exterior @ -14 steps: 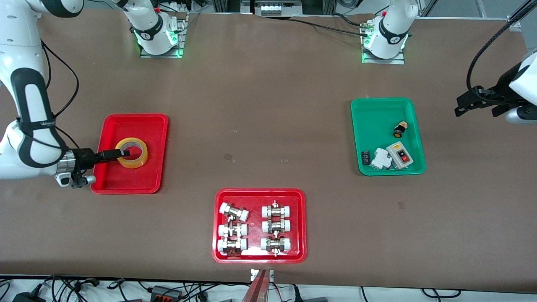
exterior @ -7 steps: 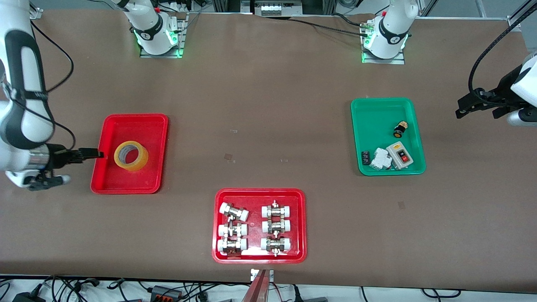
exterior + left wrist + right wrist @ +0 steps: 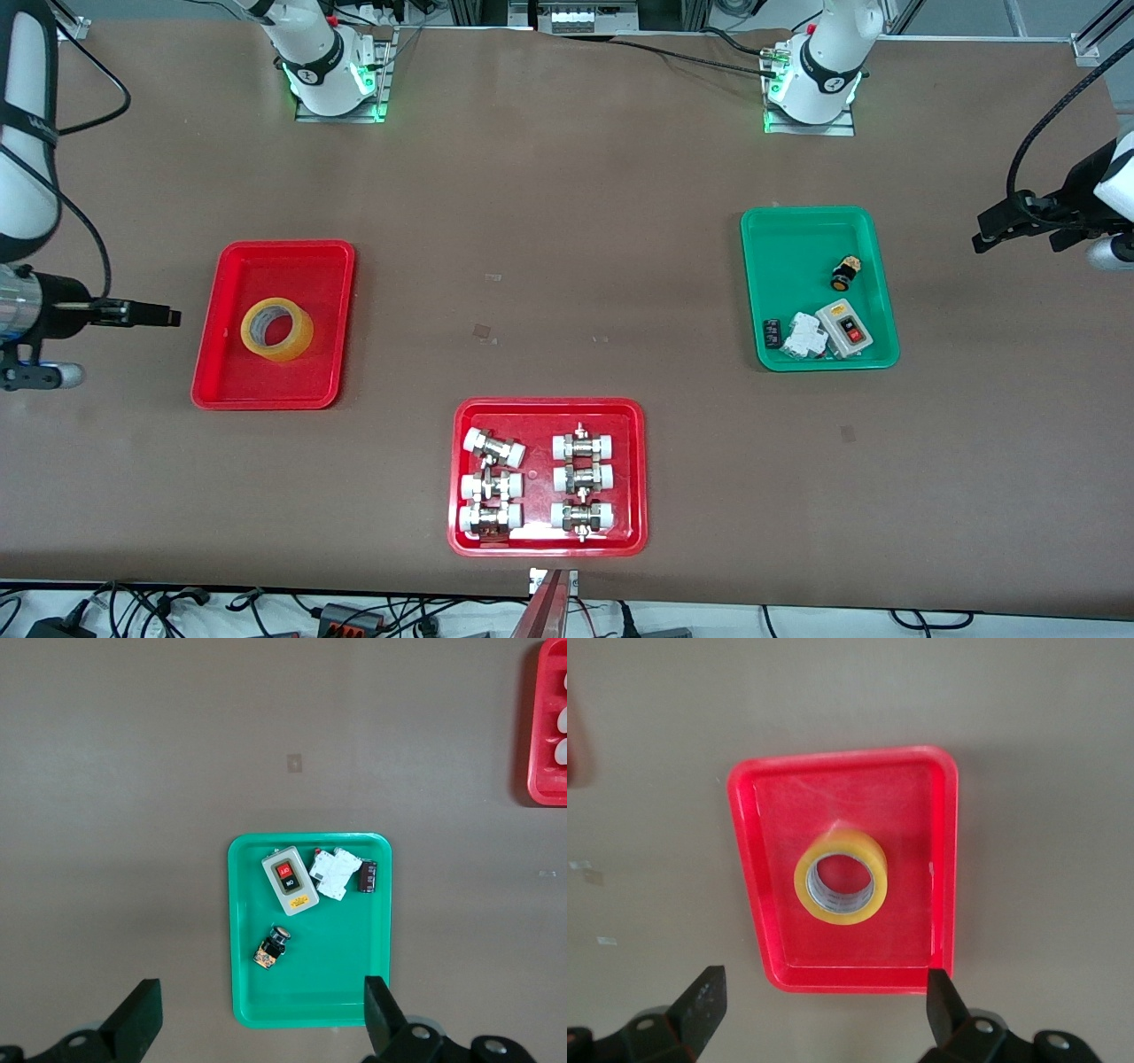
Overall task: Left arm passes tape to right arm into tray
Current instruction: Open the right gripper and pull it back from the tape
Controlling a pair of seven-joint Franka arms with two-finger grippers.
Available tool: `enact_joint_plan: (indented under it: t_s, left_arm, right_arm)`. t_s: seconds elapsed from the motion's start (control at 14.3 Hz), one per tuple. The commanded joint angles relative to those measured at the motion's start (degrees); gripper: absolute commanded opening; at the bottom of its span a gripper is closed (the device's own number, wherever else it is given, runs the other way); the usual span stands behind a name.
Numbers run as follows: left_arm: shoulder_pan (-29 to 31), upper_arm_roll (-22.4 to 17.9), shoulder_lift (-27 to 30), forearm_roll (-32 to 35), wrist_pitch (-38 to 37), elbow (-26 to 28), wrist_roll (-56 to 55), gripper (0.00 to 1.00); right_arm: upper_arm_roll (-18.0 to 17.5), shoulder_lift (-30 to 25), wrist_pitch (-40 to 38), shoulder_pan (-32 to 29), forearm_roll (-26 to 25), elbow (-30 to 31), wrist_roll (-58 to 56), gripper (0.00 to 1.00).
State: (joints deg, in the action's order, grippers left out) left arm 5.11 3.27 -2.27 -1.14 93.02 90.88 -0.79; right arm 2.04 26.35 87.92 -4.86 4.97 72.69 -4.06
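Brown worktop (image 3: 567, 266): tape (image 3: 277, 328) lies flat in tray (image 3: 232, 390).
Right end effector (image 3: 164, 315) spread wide, empty, beside tray; left end effector (image 3: 257, 1019) wide over green tray (image 3: 788, 239).

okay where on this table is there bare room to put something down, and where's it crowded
The widest bare patch is mid-table, bordered by the red tray holding the tape, the green tray and the tray of pipe fittings. The green tray's half farther from the front camera is mostly bare. The fittings tray is crowded. Both open grippers, right gripper and left gripper, hang at the table's ends.
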Motion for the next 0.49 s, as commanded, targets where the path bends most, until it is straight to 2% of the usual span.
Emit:
enact_joint_plan:
  t_s: [0.0, 0.28, 0.42]
  left_arm:
    - [0.43, 0.25, -0.19, -0.44, -0.2, -0.61, 1.58, 1.0]
    - [0.43, 0.6, -0.19, -0.36, -0.2, -0.7, 1.85, 1.0]
    - [-0.09, 1.04, -0.19, -0.18, -0.2, -0.79, 1.76, 1.0]
  right_arm:
    - [-0.01, 1.25, -3.11, 0.29, -1.11, -7.99, 1.15, 1.0]
    - [0.34, -0.15, -2.41, 0.38, -1.37, -8.53, 5.72, 1.0]
    - [-0.1, -2.51, -1.88, 1.25, -4.16, -8.35, 5.11, 1.0]
